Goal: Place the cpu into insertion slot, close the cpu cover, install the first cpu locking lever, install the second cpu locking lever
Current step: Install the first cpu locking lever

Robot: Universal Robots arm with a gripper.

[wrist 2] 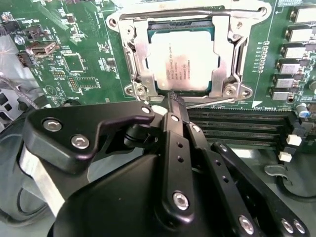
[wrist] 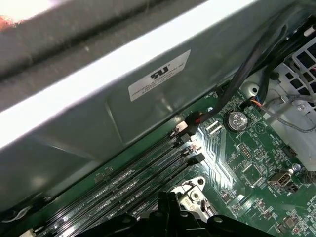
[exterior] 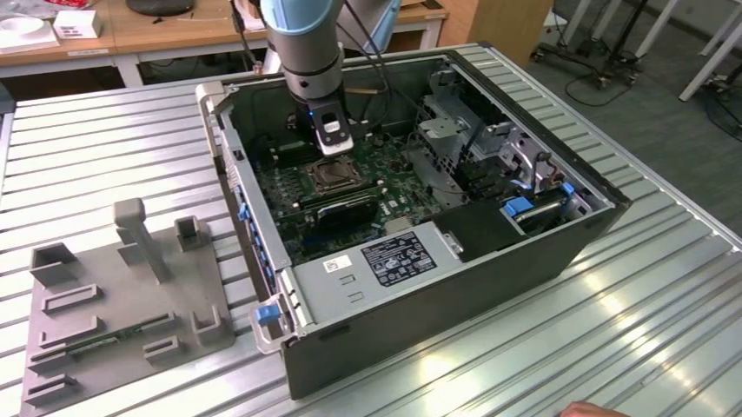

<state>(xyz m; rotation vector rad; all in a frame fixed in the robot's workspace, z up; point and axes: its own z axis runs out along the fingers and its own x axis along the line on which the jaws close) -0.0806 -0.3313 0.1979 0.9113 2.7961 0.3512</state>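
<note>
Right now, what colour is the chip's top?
Silvery metal; the chip shows best in the second wrist view.

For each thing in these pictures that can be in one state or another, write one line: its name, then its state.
cpu: seated in the insertion slot.
cpu cover: closed down over the cpu.
locking lever: lying along the cover's edge by the fingertips; latched or not, cannot tell.
gripper: fingers together, tips at the cover's edge.
computer case: side open.

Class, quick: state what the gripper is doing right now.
Gripper: shut, holding nothing, tips at the cpu cover edge, cpu seated beneath.
</note>
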